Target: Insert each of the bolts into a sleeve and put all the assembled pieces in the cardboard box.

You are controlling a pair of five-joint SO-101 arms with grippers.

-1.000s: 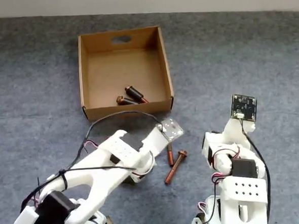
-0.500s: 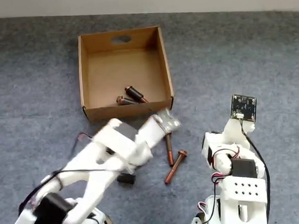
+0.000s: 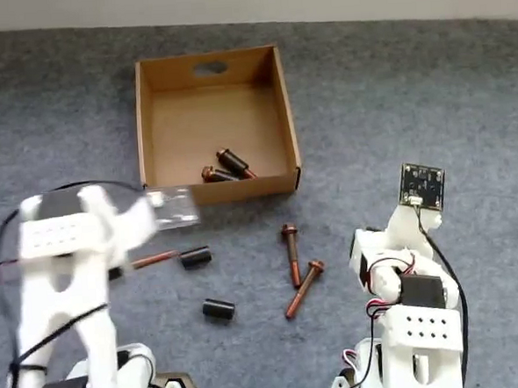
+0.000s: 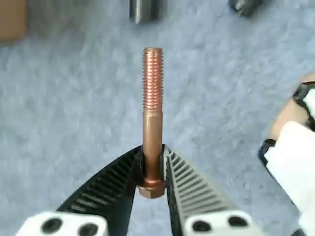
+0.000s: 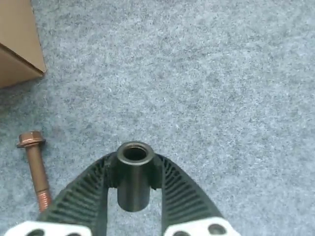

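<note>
My left gripper (image 4: 152,153) is shut on a copper bolt (image 4: 152,103) near its hex head, with the threaded end pointing away. In the high view this bolt (image 3: 155,258) hangs left of a black sleeve (image 3: 195,258), its tip close to it. A second loose sleeve (image 3: 219,310) lies nearer the arms. Two more bolts (image 3: 291,252) (image 3: 304,288) lie on the carpet in the middle. My right gripper (image 5: 134,162) is shut on a black sleeve (image 5: 133,173), whose open bore faces the camera. The cardboard box (image 3: 285,113) holds two assembled pieces (image 3: 227,167).
Grey carpet covers the whole work surface. The box's front wall (image 3: 224,190) stands just beyond the loose parts. A box corner (image 5: 17,49) and a bolt (image 5: 34,167) lie off to one side of my right gripper. Open carpet stretches to the right of the box.
The left arm has lifted and swung from the middle to the left with a bolt in its gripper, uncovering a sleeve. The right arm has kept still.
</note>
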